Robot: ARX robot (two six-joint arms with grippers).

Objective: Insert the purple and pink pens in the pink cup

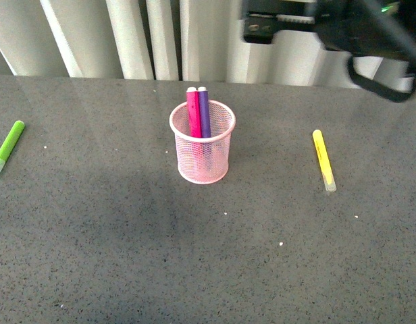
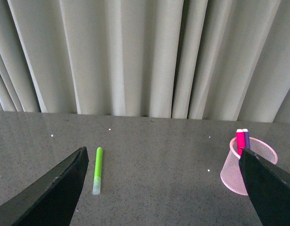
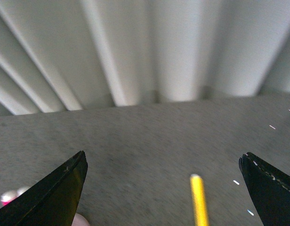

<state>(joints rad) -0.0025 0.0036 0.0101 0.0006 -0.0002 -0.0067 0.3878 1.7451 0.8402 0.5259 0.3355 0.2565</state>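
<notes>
Both pens [image 1: 199, 111] inside pink cup [image 1: 202, 158]

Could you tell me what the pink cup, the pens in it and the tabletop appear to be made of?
The pink cup looks like wire mesh, probably metal painted light pink: you can see through its grid, and the rim is rolled. The pink pen and purple pen look like smooth plastic with pale end tips. The table seems dark grey speckled stone or laminate, slightly glossy; which one is unclear.

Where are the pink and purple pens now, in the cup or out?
In. The pink pen and the purple pen stand side by side in the cup, their tops above its rim.
</notes>
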